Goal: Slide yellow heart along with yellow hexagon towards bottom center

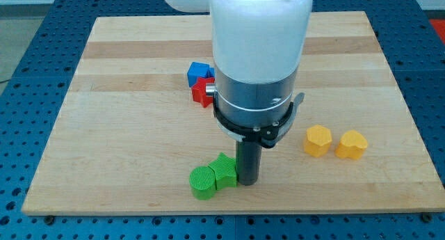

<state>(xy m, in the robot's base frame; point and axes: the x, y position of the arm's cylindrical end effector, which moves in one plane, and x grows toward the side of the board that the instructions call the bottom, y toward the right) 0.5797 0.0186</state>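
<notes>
Yellow heart (352, 145) just right of yellow hexagon (318, 140), apart; rod tip (247, 182) touching green star (224, 171), well left; no hand fitted.

A glossy white arm housing (257, 31) meets a grey metal collar, black clamp ring, dark rod.

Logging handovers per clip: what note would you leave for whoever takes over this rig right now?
My tip rests at the board's bottom centre, against the right side of the green star, which touches the green cylinder.
The yellow hexagon and yellow heart sit side by side at the view's right, apart from the tip.
Done: nothing visible yet.
Left: get behind both yellow blocks and push them left and down to bottom centre.
The blue block and red block lie behind the arm.
</notes>
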